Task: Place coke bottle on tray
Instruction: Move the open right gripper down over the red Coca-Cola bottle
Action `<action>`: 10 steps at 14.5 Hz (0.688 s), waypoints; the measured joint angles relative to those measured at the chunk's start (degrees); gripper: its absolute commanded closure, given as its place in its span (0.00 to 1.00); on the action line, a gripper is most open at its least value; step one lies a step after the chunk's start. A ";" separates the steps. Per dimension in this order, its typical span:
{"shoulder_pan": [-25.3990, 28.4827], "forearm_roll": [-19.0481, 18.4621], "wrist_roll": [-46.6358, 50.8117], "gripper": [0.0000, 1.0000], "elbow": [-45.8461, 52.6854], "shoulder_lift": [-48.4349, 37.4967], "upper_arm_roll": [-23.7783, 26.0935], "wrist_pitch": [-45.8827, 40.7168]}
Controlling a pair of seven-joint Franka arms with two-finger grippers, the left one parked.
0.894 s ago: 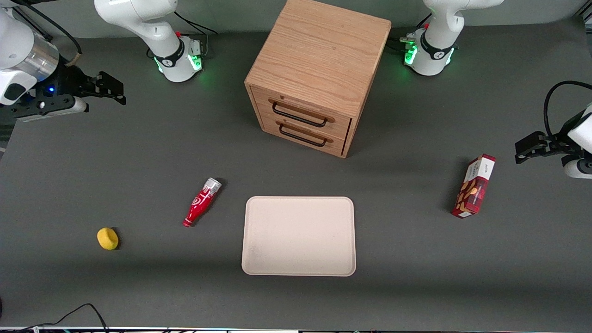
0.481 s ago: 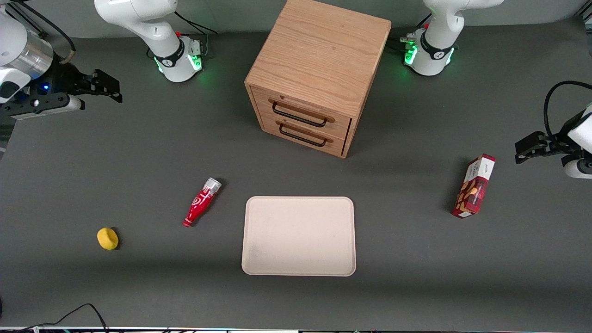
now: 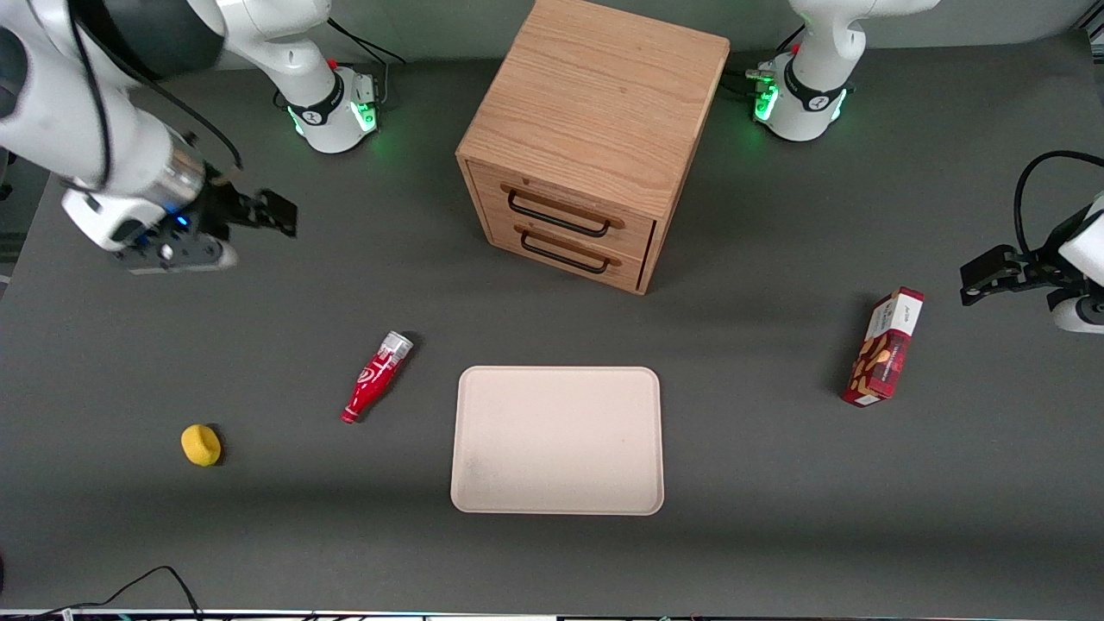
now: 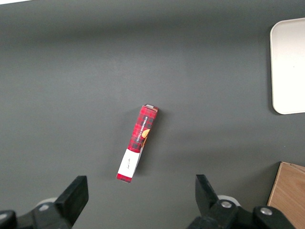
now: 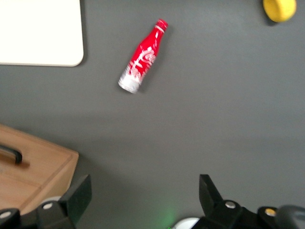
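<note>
The coke bottle [image 3: 377, 378] lies on its side on the dark table, a slim red bottle with white script, its cap pointing toward the front camera. It lies beside the tray [image 3: 557, 440], a large cream rectangle with nothing on it, with a gap between them. My gripper [image 3: 278, 216] hangs above the table, farther from the front camera than the bottle and well apart from it. In the right wrist view the gripper [image 5: 144, 193] is open with only bare table between its fingers; the bottle [image 5: 143, 57] and a corner of the tray [image 5: 38, 33] show there.
A wooden two-drawer cabinet [image 3: 586, 147] stands farther from the camera than the tray. A small yellow object [image 3: 201, 445] lies toward the working arm's end. A red snack box [image 3: 884, 347] lies toward the parked arm's end. A cable [image 3: 129, 591] runs along the near edge.
My right arm has swung in from the table's end, over the table and nearer to the bottle. The bottle, tray and other objects have not moved.
</note>
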 measured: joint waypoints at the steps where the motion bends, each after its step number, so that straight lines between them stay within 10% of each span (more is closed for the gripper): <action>1: 0.00 0.00 1.26 0.00 -1.58 1.54 0.30 3.80; 10: -0.19 0.10 13.47 0.00 -20.71 7.92 0.36 37.72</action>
